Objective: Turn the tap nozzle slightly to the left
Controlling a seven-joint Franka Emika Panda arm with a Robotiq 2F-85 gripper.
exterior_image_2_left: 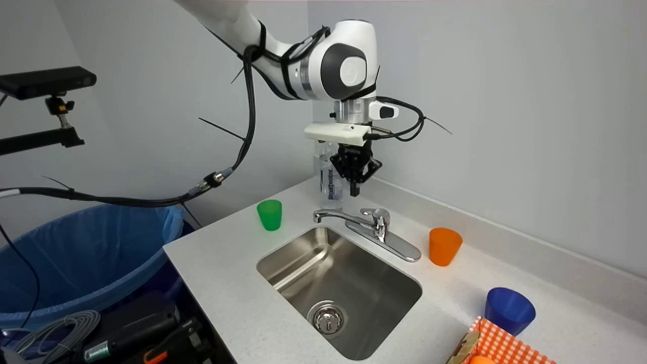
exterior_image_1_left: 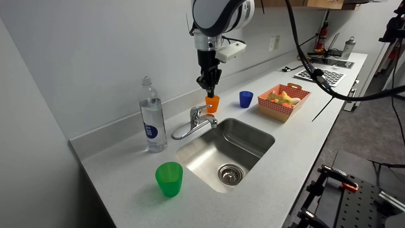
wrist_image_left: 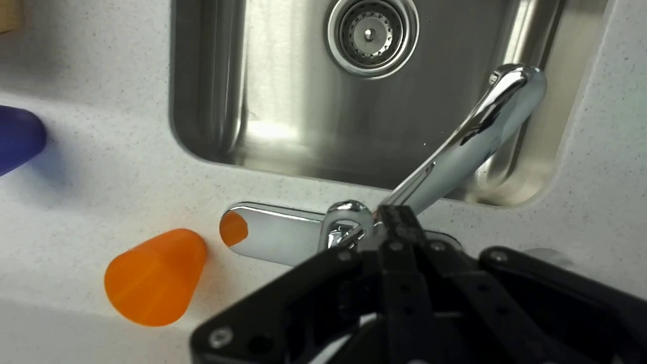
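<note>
The tap nozzle (exterior_image_1_left: 206, 119) is a short curved chrome spout that reaches over the sink. It also shows in an exterior view (exterior_image_2_left: 339, 215) and runs diagonally toward the upper right in the wrist view (wrist_image_left: 467, 141). The tap's lever handle (exterior_image_2_left: 375, 214) sits above the spout's base. In the wrist view it lies just left of the fingertips (wrist_image_left: 348, 212). My gripper (exterior_image_2_left: 355, 191) points straight down with its fingers together and nothing between them. It hangs above the tap, apart from it in both exterior views (exterior_image_1_left: 210, 94). In the wrist view (wrist_image_left: 399, 216) the fingertips cover the spout's root.
A tall clear water bottle (exterior_image_1_left: 153, 123) stands by the tap near the wall. An orange cup (exterior_image_2_left: 445, 246) stands beside the tap base. A blue cup (exterior_image_1_left: 245, 99), a checked basket (exterior_image_1_left: 283, 101) and a green cup (exterior_image_1_left: 170, 179) stand around the steel sink (exterior_image_2_left: 343, 283).
</note>
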